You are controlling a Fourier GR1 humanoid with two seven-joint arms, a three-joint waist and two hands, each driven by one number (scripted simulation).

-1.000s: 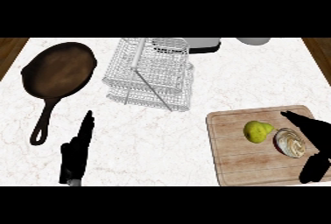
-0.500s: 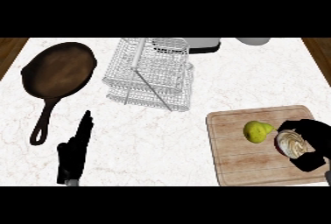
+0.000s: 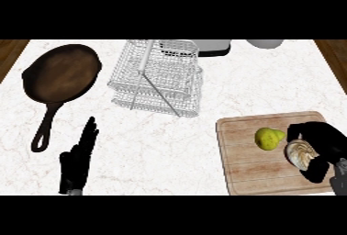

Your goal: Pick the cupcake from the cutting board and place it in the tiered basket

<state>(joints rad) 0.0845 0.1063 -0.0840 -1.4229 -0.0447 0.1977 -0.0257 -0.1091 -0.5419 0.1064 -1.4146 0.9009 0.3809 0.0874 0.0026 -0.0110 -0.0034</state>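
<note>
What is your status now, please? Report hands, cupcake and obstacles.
Right hand curled round cupcake on cutting board. Left hand open, resting. Pear beside cupcake.

A kitchen, shown by a marble counter (image 3: 203, 137), a skillet (image 3: 61, 78) at upper left, a wooden cutting board (image 3: 251, 165) at lower right.

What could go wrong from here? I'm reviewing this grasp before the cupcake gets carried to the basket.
1. The pear lies right beside the cupcake on the cutting board; the right hand curling round the cupcake might nudge it.
2. The tiered basket stands far across the counter, so the carry is long and the cupcake could slip.
3. The basket's wire handle may catch the hand on the way in.
</note>
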